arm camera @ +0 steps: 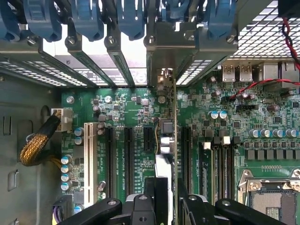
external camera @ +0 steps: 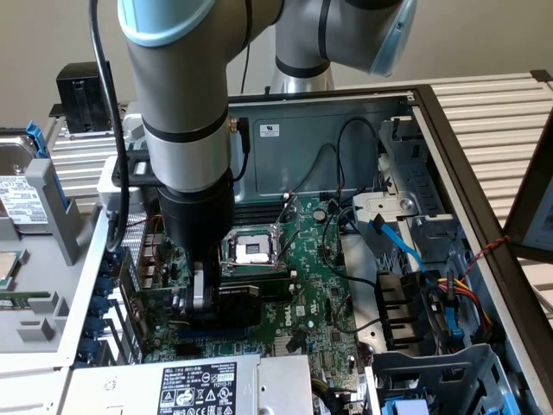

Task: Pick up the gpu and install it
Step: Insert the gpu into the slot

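The gpu (external camera: 235, 304) stands on edge over the green motherboard (external camera: 315, 290) inside the open computer case, its black shroud facing the exterior camera. My gripper (external camera: 204, 298) comes straight down on it and is shut on its upper edge. In the wrist view the gpu (arm camera: 174, 126) appears edge-on as a thin green line, held between my gripper (arm camera: 168, 190) fingers (arm camera: 157, 187). It lines up with an expansion slot between two black slots (arm camera: 147, 138). Its silver bracket (arm camera: 162, 77) reaches the rear slot opening. Whether the card's edge is seated in the slot is hidden.
The CPU socket (external camera: 249, 251) lies just beyond the card. Blue slot latches (arm camera: 131, 18) line the case's rear wall. A power supply (external camera: 186, 385) sits at the front, with cables (external camera: 402, 246) and a drive cage (external camera: 432, 303) at the exterior view's right. A hard drive (external camera: 22, 199) rests outside.
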